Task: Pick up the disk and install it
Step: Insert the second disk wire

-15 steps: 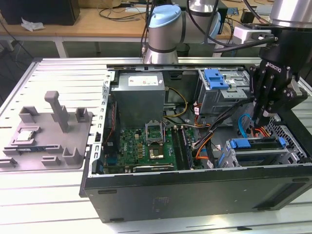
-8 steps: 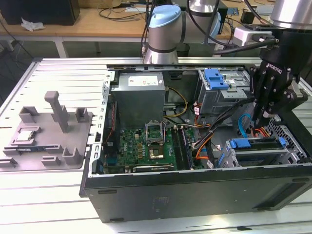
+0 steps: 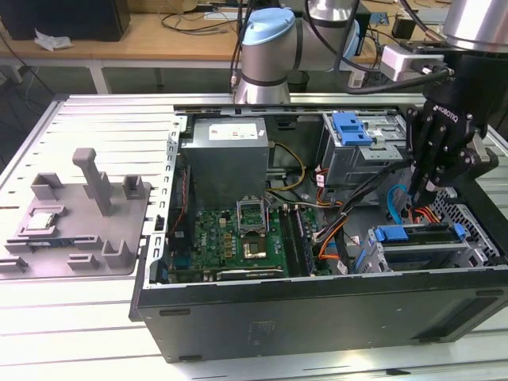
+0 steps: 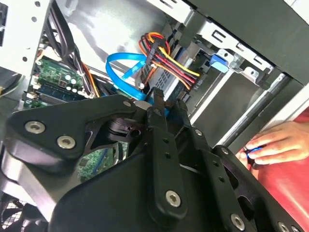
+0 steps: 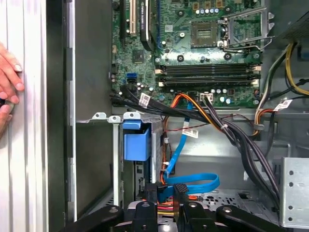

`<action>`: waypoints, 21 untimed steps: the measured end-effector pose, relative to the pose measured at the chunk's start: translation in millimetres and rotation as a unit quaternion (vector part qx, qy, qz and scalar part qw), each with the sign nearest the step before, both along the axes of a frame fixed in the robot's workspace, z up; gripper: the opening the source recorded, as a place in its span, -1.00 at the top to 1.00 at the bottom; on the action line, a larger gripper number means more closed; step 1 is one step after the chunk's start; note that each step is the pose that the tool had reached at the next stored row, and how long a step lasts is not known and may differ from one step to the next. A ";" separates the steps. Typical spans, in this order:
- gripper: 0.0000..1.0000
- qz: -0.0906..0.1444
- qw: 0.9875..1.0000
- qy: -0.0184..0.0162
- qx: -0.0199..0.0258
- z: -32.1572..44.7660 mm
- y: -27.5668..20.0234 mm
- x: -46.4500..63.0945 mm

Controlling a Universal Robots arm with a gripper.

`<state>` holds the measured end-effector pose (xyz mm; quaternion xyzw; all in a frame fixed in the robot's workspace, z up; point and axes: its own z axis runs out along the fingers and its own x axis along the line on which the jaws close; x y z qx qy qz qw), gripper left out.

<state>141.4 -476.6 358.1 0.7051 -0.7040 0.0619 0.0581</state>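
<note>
Here one gripper (image 3: 426, 193), fingers nearly together and empty, hovers above cables beside one seated disk (image 3: 419, 236).

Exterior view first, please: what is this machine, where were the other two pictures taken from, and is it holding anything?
The exterior view shows a jointed robot arm reaching over an open computer case that lies on a slatted metal table. The black part at the arm's end is its tool, the part that grasps.

Both wrist views come from cameras that ride on the arm near the tool, so they look down past it into the case. They show the green motherboard, a blue cable and a person's hand resting outside the case.

The tool hangs over the cables beside the drive cage, where the disk appears to sit in its blue frame. I cannot tell whether the tool grips anything.

On the exterior view's left lies a grey holder with a small silver chip.
</note>
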 end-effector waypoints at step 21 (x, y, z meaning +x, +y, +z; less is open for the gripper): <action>0.62 0.000 0.998 -0.019 0.052 -0.2 -19.2 0.0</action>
